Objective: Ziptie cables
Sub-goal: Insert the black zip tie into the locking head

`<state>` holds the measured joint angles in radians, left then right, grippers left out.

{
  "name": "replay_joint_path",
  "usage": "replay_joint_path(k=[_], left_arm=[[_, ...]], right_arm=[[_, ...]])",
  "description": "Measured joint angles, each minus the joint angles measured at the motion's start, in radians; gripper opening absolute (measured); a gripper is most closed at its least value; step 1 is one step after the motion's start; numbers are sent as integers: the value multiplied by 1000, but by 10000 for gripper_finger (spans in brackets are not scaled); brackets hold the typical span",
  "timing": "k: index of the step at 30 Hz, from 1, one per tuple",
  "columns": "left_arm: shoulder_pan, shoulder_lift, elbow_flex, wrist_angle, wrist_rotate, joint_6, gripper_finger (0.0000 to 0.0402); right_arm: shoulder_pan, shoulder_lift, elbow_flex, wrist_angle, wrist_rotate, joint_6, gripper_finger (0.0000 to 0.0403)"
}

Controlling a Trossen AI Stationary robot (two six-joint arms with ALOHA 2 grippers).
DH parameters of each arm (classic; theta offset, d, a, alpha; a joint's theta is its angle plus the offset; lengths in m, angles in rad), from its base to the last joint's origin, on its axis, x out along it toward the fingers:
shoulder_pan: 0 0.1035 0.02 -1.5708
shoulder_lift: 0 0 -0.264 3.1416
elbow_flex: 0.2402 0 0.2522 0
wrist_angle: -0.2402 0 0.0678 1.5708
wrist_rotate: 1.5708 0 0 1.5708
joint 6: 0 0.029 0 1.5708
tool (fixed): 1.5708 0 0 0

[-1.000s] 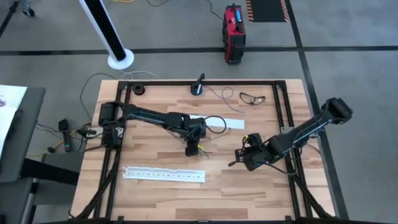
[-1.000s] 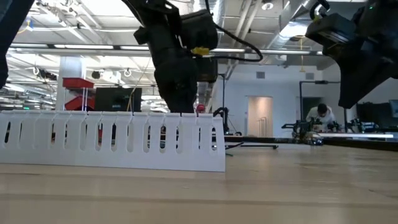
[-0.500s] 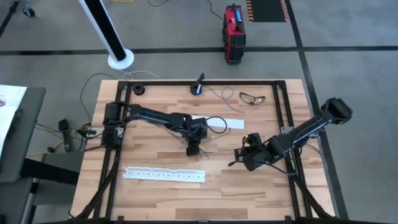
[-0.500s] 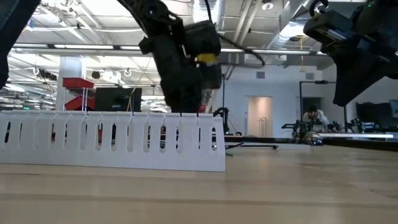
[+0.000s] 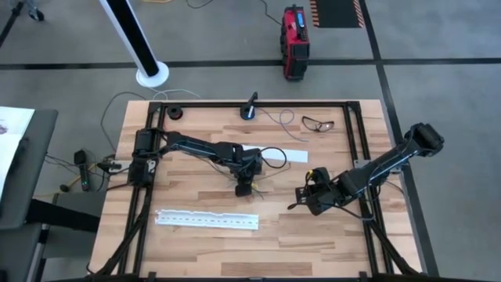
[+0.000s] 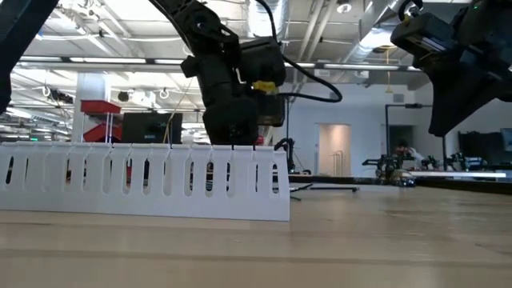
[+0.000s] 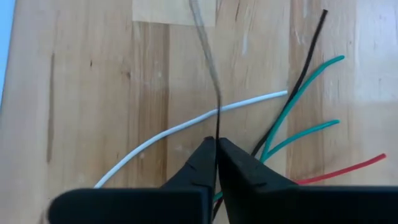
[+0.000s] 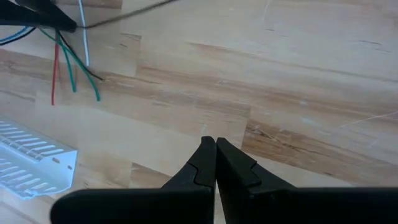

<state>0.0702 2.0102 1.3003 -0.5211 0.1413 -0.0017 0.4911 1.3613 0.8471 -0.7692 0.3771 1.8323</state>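
I see the wooden table [image 5: 196, 243], the slotted white strip [image 5: 207, 221] lower left of centre, and the cables [image 7: 292, 118] fanned at frame centre. My left gripper [image 7: 216, 163] pinches one thin dark strand there; the right gripper [image 8: 215, 158], right of centre, is closed and empty. That strand could slip free if I lift

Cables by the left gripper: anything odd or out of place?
The cables lie fanned apart on the table, not bunched. The left gripper is shut on one thin dark strand only. The right gripper is shut and empty.
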Motion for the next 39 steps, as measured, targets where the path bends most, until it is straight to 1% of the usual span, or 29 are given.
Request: replay_joint_path(k=[5,8,10,15,20,23,25,29,33,37,39], left_arm=[[-1,-11,-1,-12,-15,-21,1],[-1,-35,-6,-61,-22,-29,1],[-1,-56,-9,-98,-42,-35,1],[-1,-127,-8,-155,-80,-51,0],[-1,-200,-6,-182,-96,-73,0],[-2,-236,-6,-205,-110,-74,0],[-2,-261,-6,-209,-120,-74,0],[-1,-303,-5,-210,-137,-74,0],[-1,-311,-5,-210,-170,-51,0],[-1,-307,-7,-230,-172,-35,0],[-1,-307,-15,-233,-177,-29,0]], right_arm=[[0,0,0,7,0,0,7],[0,0,0,19,4,20,7],[0,0,0,38,35,60,7],[-19,-1,0,111,166,158,7],[-91,-1,0,160,258,173,8],[-169,-1,0,163,258,135,18],[-233,-1,0,190,250,98,31],[-353,-1,0,309,203,-11,64],[-439,0,0,440,172,-100,87],[-502,1,0,449,137,-105,101],[-514,1,0,422,118,-73,107]])
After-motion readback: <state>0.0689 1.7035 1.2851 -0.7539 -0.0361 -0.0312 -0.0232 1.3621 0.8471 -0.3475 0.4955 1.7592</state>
